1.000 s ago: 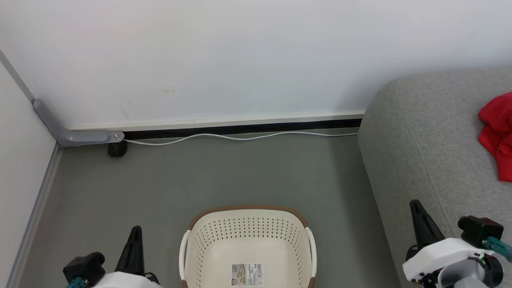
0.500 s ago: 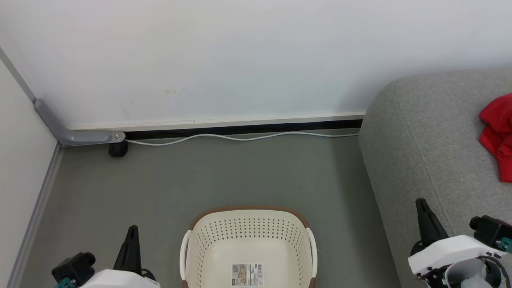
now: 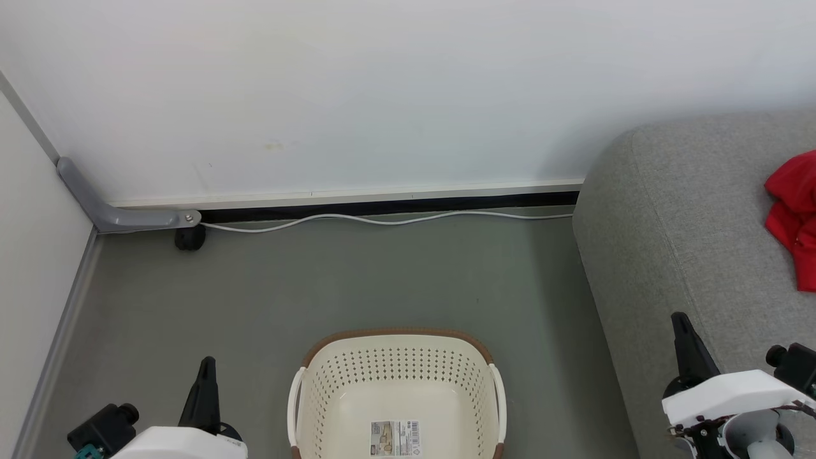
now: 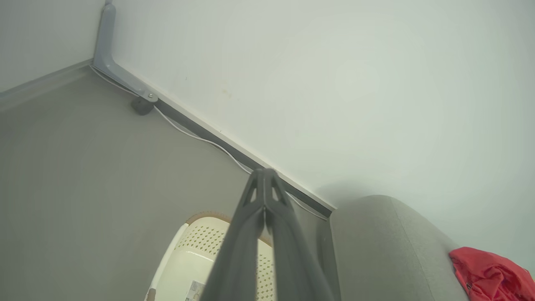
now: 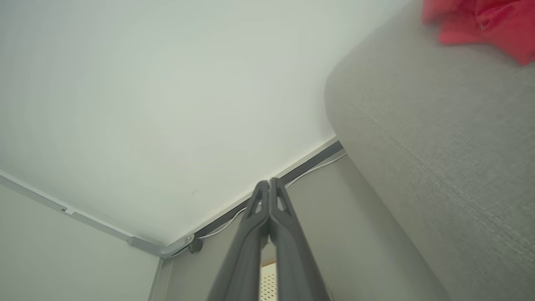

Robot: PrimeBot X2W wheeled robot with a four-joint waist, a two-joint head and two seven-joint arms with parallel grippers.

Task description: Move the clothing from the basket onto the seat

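The red clothing (image 3: 792,215) lies crumpled on the light grey seat (image 3: 676,242) at the right edge; it also shows in the left wrist view (image 4: 491,274) and the right wrist view (image 5: 485,25). The cream basket (image 3: 306,395) stands on the floor at bottom centre, with just a barcode sticker (image 3: 395,438) on its bottom. My left gripper (image 3: 206,370) hangs left of the basket, its fingers (image 4: 264,188) pressed together and holding nothing. My right gripper (image 3: 681,322) is over the seat's front edge, fingers (image 5: 269,188) closed on nothing.
A white cable (image 3: 382,218) runs along the dark baseboard under the white wall. A grey bracket (image 3: 115,213) with a black caster (image 3: 190,238) sits in the left corner. Grey floor (image 3: 357,280) lies open between basket and wall.
Both grippers have barely moved, the right one still over the seat's edge. Basket and clothing stay put.
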